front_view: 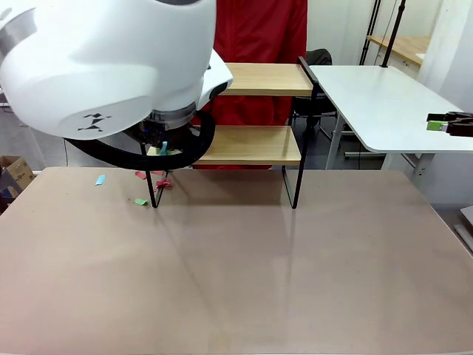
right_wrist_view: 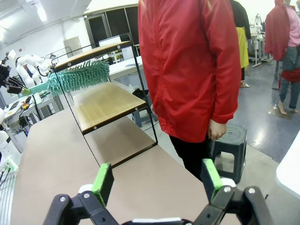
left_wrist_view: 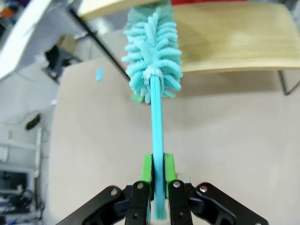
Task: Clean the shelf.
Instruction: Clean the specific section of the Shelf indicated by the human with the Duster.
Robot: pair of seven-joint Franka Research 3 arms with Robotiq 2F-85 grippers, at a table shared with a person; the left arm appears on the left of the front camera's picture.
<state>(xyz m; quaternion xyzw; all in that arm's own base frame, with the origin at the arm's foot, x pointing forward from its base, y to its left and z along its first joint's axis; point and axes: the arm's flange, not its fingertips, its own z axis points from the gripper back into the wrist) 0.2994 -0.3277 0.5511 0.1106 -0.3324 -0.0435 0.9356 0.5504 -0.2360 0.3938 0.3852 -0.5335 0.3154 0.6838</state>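
The shelf (front_view: 255, 144) stands at the table's far middle, two light wooden boards in a thin black frame. My left gripper (left_wrist_view: 158, 171) is shut on the thin handle of a turquoise fluffy duster (left_wrist_view: 152, 51). The duster's head reaches over the left end of the shelf's wooden board (left_wrist_view: 234, 42). In the right wrist view the duster (right_wrist_view: 77, 75) hangs between the two boards of the shelf (right_wrist_view: 105, 101). My right gripper (right_wrist_view: 157, 180) is open with nothing between its green pads. It shows far right over a white side table as the right gripper (front_view: 436, 124).
Small paper scraps (front_view: 100, 179) lie on the table left of the shelf, others (front_view: 140, 201) by its front left leg. A person in a red jacket (right_wrist_view: 187, 65) stands behind the shelf beside a black stool (right_wrist_view: 227, 140). My left arm (front_view: 103, 59) fills the upper left.
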